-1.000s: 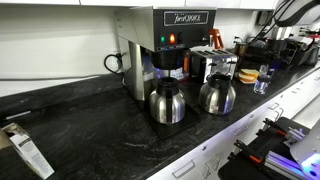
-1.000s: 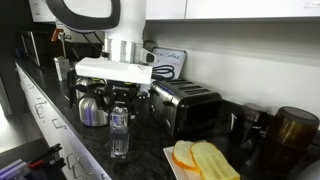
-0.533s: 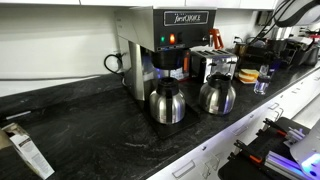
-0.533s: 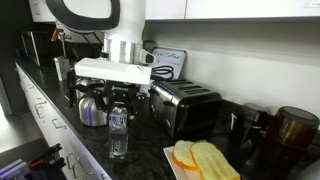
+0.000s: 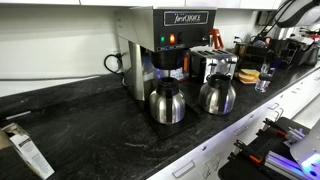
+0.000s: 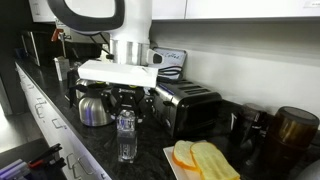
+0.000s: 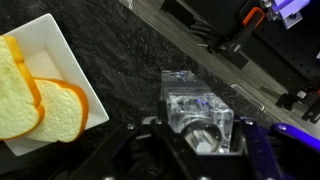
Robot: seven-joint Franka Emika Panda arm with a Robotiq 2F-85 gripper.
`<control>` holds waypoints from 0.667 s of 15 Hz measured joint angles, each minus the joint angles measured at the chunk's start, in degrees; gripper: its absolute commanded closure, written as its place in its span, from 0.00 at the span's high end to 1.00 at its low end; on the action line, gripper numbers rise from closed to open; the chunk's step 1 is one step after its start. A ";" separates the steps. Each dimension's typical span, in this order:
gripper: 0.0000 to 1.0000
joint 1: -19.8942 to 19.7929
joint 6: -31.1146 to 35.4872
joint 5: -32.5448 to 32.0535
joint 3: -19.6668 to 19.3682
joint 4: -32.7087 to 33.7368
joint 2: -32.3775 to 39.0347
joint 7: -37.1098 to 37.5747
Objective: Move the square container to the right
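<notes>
The square container point(image 7: 195, 108) is a small clear box with a bluish tint. In the wrist view it sits between the two fingers of my gripper point(image 7: 195, 132), which is shut on it over the dark counter. In an exterior view the container point(image 6: 126, 140) hangs upright below my gripper point(image 6: 126, 104), its base at or just above the counter in front of the toaster. In an exterior view it shows small at the far right point(image 5: 263, 79).
A white plate point(image 7: 55, 42) with yellow-orange bread slices point(image 7: 30, 95) lies close beside the container; the plate also shows in an exterior view point(image 6: 170, 157). A black toaster point(image 6: 186, 106), two steel carafes point(image 5: 167, 103) point(image 5: 217, 95) and a coffee maker point(image 5: 166, 40) stand on the counter.
My gripper has moved a little to the right in one exterior view, carrying the container with it toward the plate. Nothing else has moved.
</notes>
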 measured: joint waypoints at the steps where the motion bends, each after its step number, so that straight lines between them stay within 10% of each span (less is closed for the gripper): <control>1: 0.26 -0.32 1.21 0.00 -0.07 0.23 0.89 0.16; 10: 0.26 -1.66 8.34 -0.14 -0.09 5.48 11.28 2.90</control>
